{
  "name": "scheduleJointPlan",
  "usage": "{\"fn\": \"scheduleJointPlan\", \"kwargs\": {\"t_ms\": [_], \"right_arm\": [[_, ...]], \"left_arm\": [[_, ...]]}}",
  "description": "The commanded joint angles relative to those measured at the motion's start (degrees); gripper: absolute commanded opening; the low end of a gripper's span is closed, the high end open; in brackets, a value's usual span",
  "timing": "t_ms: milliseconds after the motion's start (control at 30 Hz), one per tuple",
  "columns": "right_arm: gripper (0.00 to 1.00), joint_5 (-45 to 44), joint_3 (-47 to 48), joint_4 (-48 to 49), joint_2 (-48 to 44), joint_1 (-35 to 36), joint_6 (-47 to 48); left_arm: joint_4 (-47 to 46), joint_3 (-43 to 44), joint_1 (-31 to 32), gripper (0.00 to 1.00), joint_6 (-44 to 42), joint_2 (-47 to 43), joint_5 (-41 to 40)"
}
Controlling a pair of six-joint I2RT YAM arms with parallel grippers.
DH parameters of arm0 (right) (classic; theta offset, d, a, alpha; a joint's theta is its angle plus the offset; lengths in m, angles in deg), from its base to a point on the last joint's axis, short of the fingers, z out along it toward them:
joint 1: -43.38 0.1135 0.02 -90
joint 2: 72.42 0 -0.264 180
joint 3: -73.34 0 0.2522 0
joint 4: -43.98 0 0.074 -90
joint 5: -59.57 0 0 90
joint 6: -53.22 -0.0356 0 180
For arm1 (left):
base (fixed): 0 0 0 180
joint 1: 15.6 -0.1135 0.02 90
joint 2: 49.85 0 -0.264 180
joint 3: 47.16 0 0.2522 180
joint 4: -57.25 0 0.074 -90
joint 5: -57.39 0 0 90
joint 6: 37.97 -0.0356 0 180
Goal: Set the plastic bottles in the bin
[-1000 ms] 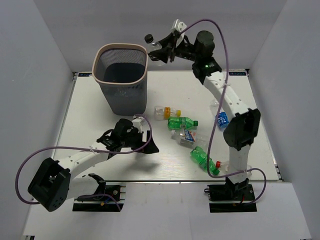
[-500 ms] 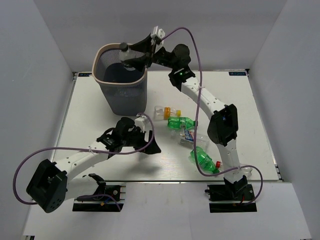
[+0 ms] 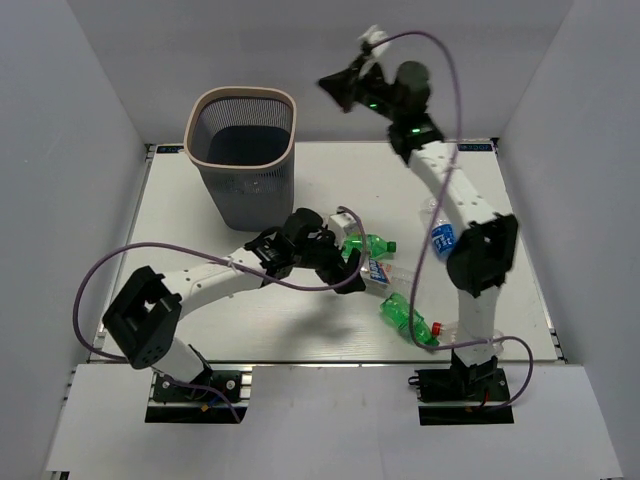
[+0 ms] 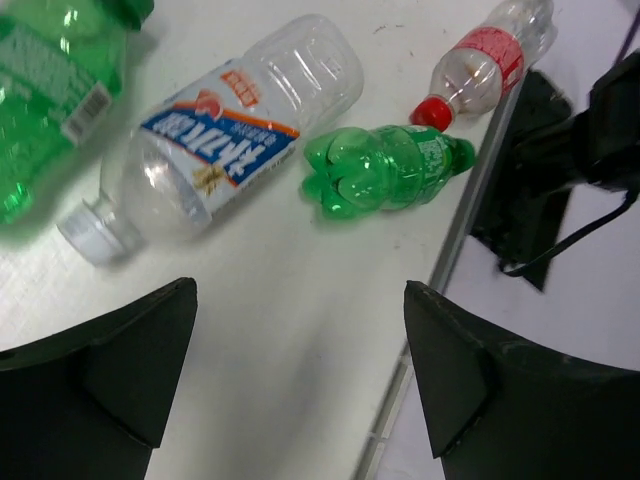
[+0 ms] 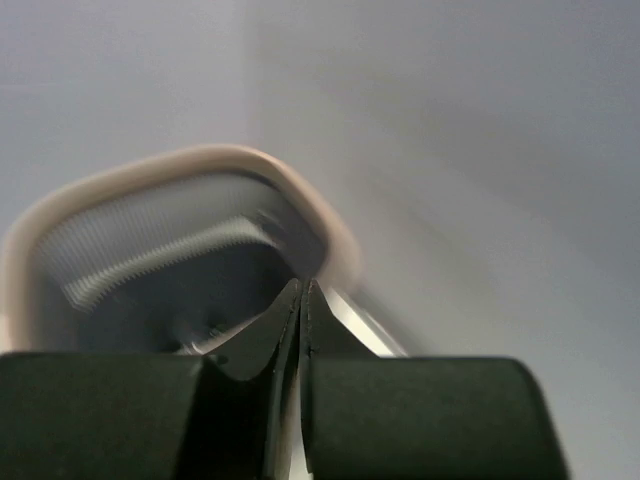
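The bin (image 3: 192, 140) stands at the back left; its blurred rim (image 5: 200, 165) shows in the left half of the right wrist view. My right gripper (image 3: 335, 88) is shut and empty, high to the right of the bin (image 5: 302, 292). My left gripper (image 3: 345, 268) is open and empty (image 4: 300, 370) well above the table beside the bottles. Ahead of it lie a clear bottle with a blue label (image 4: 220, 140) (image 3: 378, 272), a small green bottle (image 4: 385, 170) (image 3: 405, 318), a red-capped clear bottle (image 4: 485, 55) and another green bottle (image 4: 50, 90) (image 3: 365, 243).
Another clear bottle with a blue label (image 3: 443, 238) lies partly behind the right arm's lower link. The table's front edge and the right arm's base (image 4: 560, 170) are close beyond the small green bottle. White walls enclose the table.
My right gripper held a black-capped bottle over the bin, let it go and swung back right, now shut. My left arm moved right to the bottle cluster.
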Motion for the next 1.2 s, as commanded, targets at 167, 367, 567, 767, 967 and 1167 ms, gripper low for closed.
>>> {"fn": "scheduleJointPlan", "kwargs": {"t_ms": [167, 367, 567, 767, 967, 1167], "right_arm": [[0.55, -0.19, -8.66, -47.71, -15.51, -22.90, 15.47], [0.67, 3.36, -36.75, -52.41, -28.07, -32.67, 22.45], [0.69, 7.58, -42.76, -53.64, -33.17, -37.16, 23.86], [0.72, 10.22, -45.84, -54.69, -34.32, -38.66, 27.37], [0.81, 7.76, -45.23, -56.62, -31.69, -39.53, 26.59], [0.84, 9.08, -45.14, -56.80, -30.45, -39.71, 25.44]], "left_arm": [[4.12, 10.87, 2.59, 0.91, -25.29, 9.38, -6.21], [4.99, 16.68, 4.96, 0.94, -40.50, 16.15, -5.60], [6.06, 19.77, 7.86, 0.96, -49.48, 21.51, -10.52], [6.85, 22.23, 9.79, 0.93, -51.07, 25.74, -12.90], [5.53, 20.22, 11.73, 0.77, -49.31, 27.06, -14.65], [4.39, 19.60, 12.78, 0.73, -47.12, 28.46, -14.65]]}}
